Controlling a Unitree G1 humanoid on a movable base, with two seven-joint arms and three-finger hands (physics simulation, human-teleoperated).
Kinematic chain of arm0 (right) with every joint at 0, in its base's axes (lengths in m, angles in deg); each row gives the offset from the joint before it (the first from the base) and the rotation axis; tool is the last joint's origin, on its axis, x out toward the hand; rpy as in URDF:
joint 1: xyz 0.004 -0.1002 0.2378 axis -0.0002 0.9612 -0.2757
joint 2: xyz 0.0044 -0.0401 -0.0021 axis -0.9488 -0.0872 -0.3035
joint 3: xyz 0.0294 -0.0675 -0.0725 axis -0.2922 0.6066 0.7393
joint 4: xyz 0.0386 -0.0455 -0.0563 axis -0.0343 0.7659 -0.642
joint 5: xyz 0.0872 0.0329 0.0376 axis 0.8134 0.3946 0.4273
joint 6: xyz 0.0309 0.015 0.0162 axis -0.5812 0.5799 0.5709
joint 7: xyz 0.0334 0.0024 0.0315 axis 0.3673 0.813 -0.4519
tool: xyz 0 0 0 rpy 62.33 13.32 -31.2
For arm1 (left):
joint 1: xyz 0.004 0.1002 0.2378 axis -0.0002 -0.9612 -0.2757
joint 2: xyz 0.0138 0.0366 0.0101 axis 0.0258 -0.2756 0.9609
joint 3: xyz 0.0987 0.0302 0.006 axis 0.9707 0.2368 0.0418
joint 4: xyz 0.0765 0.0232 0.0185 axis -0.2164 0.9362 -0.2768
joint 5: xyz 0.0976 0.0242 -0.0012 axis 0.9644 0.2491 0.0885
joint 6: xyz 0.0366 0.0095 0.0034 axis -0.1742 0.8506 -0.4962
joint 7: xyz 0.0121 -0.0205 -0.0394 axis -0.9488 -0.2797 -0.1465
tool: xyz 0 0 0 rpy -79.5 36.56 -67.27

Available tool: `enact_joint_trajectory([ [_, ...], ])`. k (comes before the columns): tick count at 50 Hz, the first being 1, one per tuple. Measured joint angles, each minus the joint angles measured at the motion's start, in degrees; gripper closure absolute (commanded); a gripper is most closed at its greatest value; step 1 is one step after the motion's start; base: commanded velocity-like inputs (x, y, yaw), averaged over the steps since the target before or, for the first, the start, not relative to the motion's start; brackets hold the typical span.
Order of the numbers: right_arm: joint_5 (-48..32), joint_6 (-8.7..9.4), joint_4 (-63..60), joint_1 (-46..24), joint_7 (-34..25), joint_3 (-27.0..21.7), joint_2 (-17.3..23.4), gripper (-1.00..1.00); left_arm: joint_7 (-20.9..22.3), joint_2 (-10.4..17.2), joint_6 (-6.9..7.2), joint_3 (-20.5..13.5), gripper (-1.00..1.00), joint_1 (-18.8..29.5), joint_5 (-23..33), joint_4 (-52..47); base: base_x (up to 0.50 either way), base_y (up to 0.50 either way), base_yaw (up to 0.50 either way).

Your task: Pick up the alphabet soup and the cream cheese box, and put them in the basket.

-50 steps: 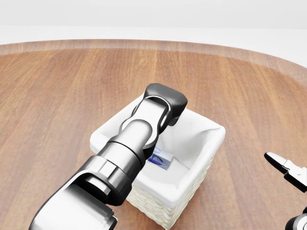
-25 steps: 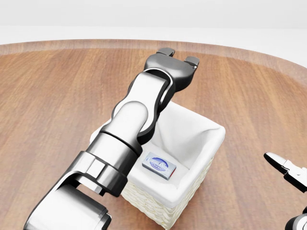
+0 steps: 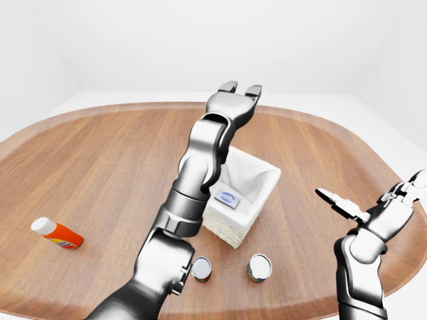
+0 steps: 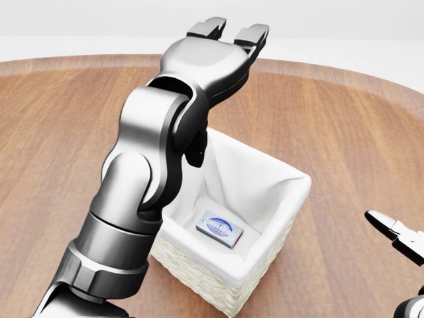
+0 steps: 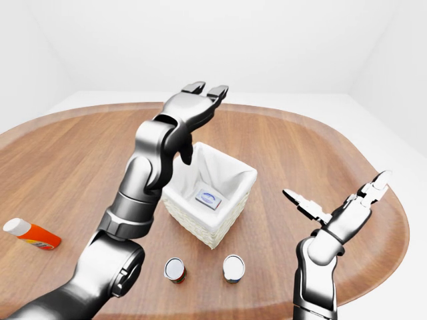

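White-and-blue, flat and small, the cream cheese box (image 4: 221, 228) lies face up on the cloth floor of the basket (image 4: 281, 232), so that half of the job looks done. The wicker basket with its white liner sits near the middle of the desk (image 3: 100, 160). By my reading the alphabet soup is left: two cans (image 5: 175, 270) (image 5: 233, 268) stand upright near the desk's bottom edge, just below the basket, and I cannot tell which one is the soup. The left hand (image 4: 228, 34) is raised above the basket, fingers apart and holding nothing. The right hand (image 3: 373, 200) hangs over the desk's right edge, fingers spread, also empty. An orange bottle (image 3: 57, 234) lies near the left edge.
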Motion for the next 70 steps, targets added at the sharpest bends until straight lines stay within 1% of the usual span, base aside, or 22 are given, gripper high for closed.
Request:
enact_joint_trajectory([
  [9,-0.2,0.00,0.0,0.0,0.0,0.0,0.0,-1.00,-1.1,0.9,-0.04,0.0,-1.00,-10.7,0.6,-15.5,0.00,0.00,0.00],
  [18,-0.2,0.00,0.1,0.0,0.0,0.0,0.0,-1.00,-0.9,1.3,-0.37,0.0,-1.00,-18.9,3.0,-29.7,0.00,0.00,0.00],
  [22,-0.1,0.00,0.0,0.0,0.0,-0.1,0.0,-1.00,0.1,1.0,-0.08,0.0,-1.00,-20.6,3.7,-34.8,0.00,0.00,0.00],
  [26,-0.1,0.00,0.0,0.0,0.0,-0.1,0.0,-1.00,0.1,0.8,0.00,-0.1,-1.00,-22.0,4.0,-40.3,0.00,0.00,0.00],
  [33,0.0,0.00,0.0,-0.1,0.0,-0.1,0.0,-1.00,0.1,0.9,0.00,-1.1,-1.00,-24.0,2.9,-49.6,0.00,0.00,0.00],
  [40,0.1,0.00,0.2,-0.1,0.0,-0.1,0.0,-1.00,0.1,1.8,0.00,-2.6,-1.00,-24.7,1.4,-59.0,0.00,0.00,0.00],
  [47,0.2,0.00,0.2,-0.1,0.0,-0.1,0.1,-1.00,0.1,3.6,0.00,-4.7,-1.00,-26.1,-0.8,-66.6,0.00,0.00,0.00],
  [52,0.2,0.00,0.2,-0.1,0.0,-0.2,0.1,-1.00,0.1,4.7,0.00,-7.2,-1.00,-27.8,-3.8,-70.0,0.00,0.00,0.00],
  [58,0.2,0.00,0.2,-0.2,0.0,-0.2,0.1,-1.00,0.1,5.4,0.00,-11.8,-1.00,-30.6,-8.8,-72.3,0.00,0.00,0.00],
  [64,0.2,0.00,0.4,-0.3,0.0,-0.2,0.2,-1.00,0.1,5.8,0.00,-18.6,-1.00,-32.3,-14.6,-73.6,0.00,0.00,0.00],
  [70,0.4,0.00,0.2,-0.3,0.0,-0.2,0.2,-1.00,0.1,6.7,0.00,-27.2,-1.00,-34.7,-22.6,-74.3,0.00,0.00,0.00],
])
